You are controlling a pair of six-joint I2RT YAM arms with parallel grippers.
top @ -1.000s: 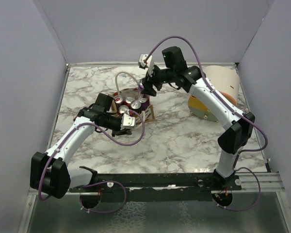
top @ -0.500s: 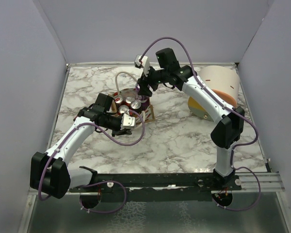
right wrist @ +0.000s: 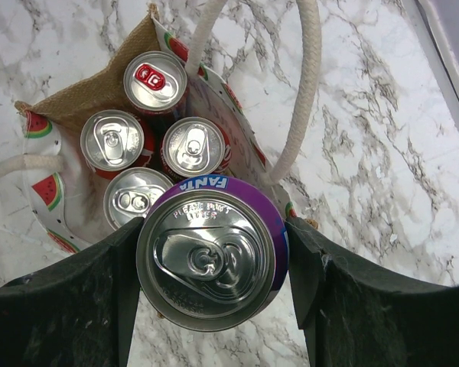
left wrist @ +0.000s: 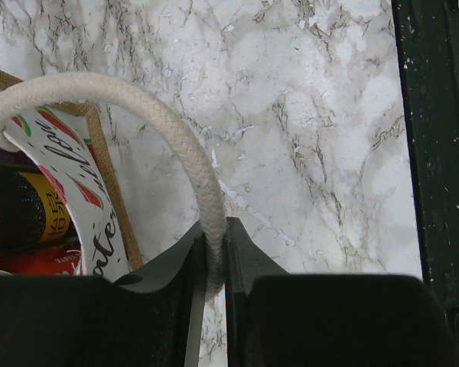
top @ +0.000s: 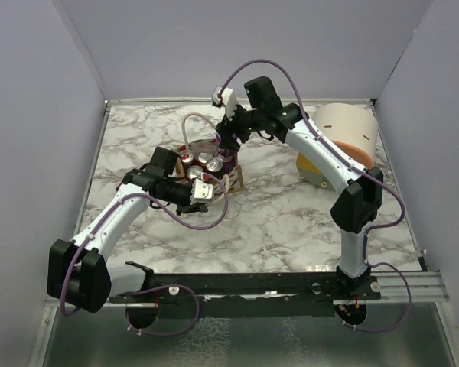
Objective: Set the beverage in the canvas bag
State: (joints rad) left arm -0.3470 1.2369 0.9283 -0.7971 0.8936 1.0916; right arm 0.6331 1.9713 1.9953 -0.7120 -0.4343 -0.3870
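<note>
The small tan canvas bag (top: 233, 177) with watermelon print stands on the marble table, several cans inside it (right wrist: 134, 138). My right gripper (right wrist: 213, 264) is shut on a purple Fanta can (right wrist: 211, 252), held upright just above the bag's far right corner; in the top view that gripper (top: 227, 145) hovers over the bag's far right side. My left gripper (left wrist: 212, 252) is shut on the bag's white rope handle (left wrist: 138, 99) and holds it out toward the near side; in the top view it (top: 201, 191) sits at the bag's front.
A larger peach-and-yellow domed container (top: 344, 141) lies at the back right. The bag's other rope handle (top: 191, 122) loops up at the far side. A black rail (top: 275, 283) runs along the table's near edge.
My right gripper has moved slightly left and down with the purple can, staying over the bag's far right side. The left gripper has stayed on the handle.
</note>
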